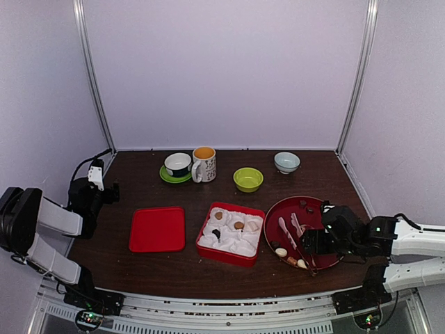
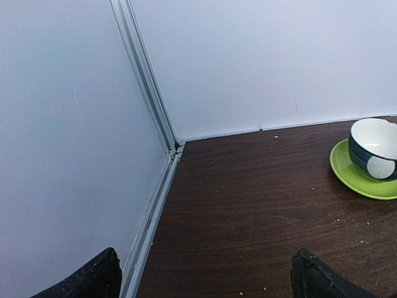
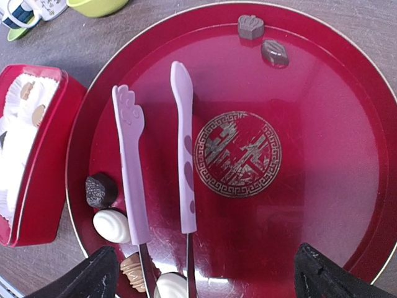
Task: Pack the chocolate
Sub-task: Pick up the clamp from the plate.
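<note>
Right gripper (image 3: 205, 248): my fingers stand wide apart with nothing between them. It hovers over the near part of the red round plate (image 3: 335, 143).

Left gripper (image 2: 205, 252): my fingers are also wide apart and hold nothing. It is over bare table (image 2: 248, 205) on the left side, facing the back corner.

Chocolates (image 3: 100, 190) on the plate: six.
- Four are clustered at the near left rim: one dark round, two cream-white ovals, one tan ribbed.
- Two brown ones lie close together at the far rim.

Pink-handled utensils (image 3: 129, 167): two. They lie side by side on the plate, between the cluster and the gold emblem at its centre. The left one is just beside the nearer white oval.

Red box (image 1: 226, 255): one, lined with white paper cups, just left of the plate. From above I count three chocolates in it: tan, caramel and dark. A fourth pale piece may sit beside the caramel one; I cannot tell it from the paper.

Red lid (image 1: 158, 229): one, lying flat to the left of the box and not touching it.

Back row: one cup (image 1: 178, 163) on one green saucer (image 1: 167, 177), one mug (image 1: 204, 165), one green bowl (image 1: 248, 179) and one pale bowl (image 1: 286, 162).
</note>
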{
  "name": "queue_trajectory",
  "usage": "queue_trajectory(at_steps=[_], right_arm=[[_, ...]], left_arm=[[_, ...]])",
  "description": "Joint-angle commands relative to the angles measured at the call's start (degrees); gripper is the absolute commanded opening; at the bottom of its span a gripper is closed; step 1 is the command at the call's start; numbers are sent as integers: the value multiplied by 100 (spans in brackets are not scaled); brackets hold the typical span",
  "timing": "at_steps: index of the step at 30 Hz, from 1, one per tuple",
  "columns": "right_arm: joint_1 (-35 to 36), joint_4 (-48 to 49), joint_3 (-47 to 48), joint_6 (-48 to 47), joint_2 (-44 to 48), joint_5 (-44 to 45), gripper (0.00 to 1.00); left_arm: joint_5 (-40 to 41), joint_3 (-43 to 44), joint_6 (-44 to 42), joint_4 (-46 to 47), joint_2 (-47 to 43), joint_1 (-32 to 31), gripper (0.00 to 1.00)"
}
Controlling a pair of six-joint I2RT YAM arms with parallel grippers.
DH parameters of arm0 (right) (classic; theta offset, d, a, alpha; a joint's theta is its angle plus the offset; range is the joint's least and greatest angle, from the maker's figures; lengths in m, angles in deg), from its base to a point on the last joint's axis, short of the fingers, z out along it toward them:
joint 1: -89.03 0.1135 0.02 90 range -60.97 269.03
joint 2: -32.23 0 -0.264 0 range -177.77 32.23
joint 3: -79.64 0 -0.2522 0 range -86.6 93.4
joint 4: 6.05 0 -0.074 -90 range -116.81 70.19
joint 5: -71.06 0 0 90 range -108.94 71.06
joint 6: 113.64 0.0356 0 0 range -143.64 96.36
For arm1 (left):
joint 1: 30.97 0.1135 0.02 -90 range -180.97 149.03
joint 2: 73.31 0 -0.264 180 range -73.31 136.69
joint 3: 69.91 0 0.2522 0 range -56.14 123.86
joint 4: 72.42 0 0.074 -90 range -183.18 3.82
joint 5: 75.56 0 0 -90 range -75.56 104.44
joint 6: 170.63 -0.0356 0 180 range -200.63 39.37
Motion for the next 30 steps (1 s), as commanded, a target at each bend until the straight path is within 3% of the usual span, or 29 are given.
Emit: queue_trajectory(at_steps=[1, 15, 20, 30], right_arm=[[-4, 157, 44, -114, -59, -184, 99], [127, 278, -1, -160, -415, -578, 99], [257, 359, -42, -251, -623, -821, 85], [441, 108, 274, -548, -1223, -473, 70]], left_arm=[[-45, 63, 21, 325, 27, 56, 98], [-47, 62, 21, 327, 29, 52, 98], [-46, 61, 21, 330, 33, 56, 98], [-45, 63, 22, 326, 33, 53, 98]])
